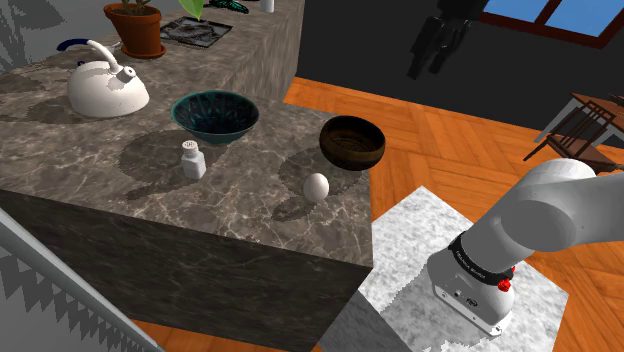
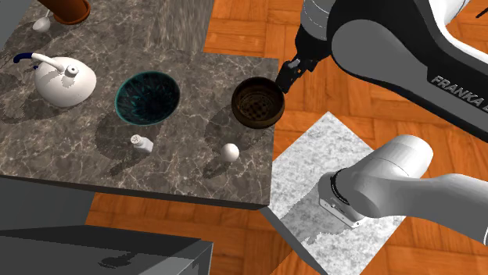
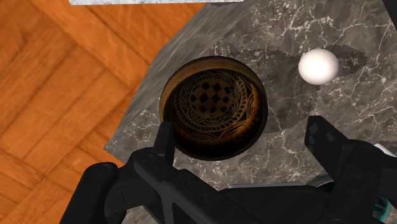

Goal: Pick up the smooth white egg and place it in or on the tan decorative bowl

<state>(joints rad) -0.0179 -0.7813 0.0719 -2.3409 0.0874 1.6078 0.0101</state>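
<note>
Hovering above the brown bowl [image 3: 213, 102], the gripper [image 3: 242, 127] has its fingers spread wide, holding nothing. The egg [image 3: 318, 66] lies on the counter [image 1: 100, 170] near the bowl, close to the edge. I reckon an off-centre finger could send it rolling off onto the floor [image 1: 440, 150].

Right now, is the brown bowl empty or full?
Empty: the brown bowl shows a bare patterned floor; the white egg sits apart on the counter.

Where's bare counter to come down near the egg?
Bare marble runs between the shaker, the egg and the counter's edge nearest the shoulder camera. Crowded: shaker close to the teal bowl, egg close to the brown bowl.
</note>
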